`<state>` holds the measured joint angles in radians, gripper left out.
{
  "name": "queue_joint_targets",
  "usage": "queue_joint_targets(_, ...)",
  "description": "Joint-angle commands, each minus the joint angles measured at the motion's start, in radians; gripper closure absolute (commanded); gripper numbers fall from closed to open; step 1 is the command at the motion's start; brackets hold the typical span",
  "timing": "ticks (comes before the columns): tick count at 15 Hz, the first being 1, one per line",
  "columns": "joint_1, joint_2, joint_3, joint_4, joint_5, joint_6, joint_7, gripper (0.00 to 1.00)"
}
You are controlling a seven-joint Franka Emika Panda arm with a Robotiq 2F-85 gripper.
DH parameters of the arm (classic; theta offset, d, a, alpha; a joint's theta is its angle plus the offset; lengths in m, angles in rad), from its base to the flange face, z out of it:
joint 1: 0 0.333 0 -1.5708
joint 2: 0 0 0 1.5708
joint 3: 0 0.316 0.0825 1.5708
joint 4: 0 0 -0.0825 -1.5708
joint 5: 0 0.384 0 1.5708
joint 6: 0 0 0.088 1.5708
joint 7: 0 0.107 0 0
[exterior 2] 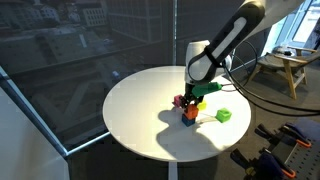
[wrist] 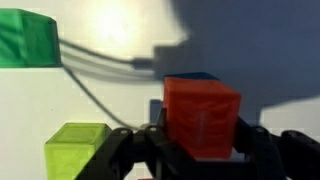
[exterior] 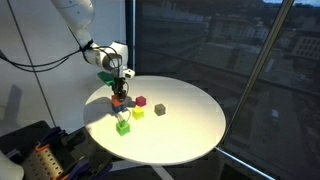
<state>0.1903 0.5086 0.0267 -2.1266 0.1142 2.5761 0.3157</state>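
I count six cubes, one per colour: red cube (exterior: 118, 99), blue cube (wrist: 195, 76), maroon cube (exterior: 141, 101), yellow cube (exterior: 137, 112), grey cube (exterior: 160, 109) and lime cube (exterior: 122, 125). They share one round table (exterior: 190, 140) — over its left side hangs one gripper (exterior: 119, 92). Whether it hides another cube, I can't tell.

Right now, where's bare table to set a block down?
Free: the wide table stretch between the grey block and the window-side rim. Crowded: around the gripper, where the red block, green block and yellow block sit close.
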Motion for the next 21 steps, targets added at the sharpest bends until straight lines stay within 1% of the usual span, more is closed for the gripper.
queue_joint_targets(1, 0.007, 0.011, -0.003, 0.028, -0.019, -0.034, 0.011, 0.7)
queue_joint_targets(6, 0.012, -0.018, -0.007, 0.032, -0.03, -0.104, 0.014, 0.77)
queue_joint_targets(13, 0.016, -0.101, -0.017, 0.018, -0.082, -0.145, 0.032, 0.77)
queue_joint_targets(17, 0.004, -0.139, -0.023, 0.008, -0.096, -0.151, 0.037, 0.77)
queue_joint_targets(21, -0.016, -0.149, -0.032, 0.006, -0.09, -0.16, 0.027, 0.77)
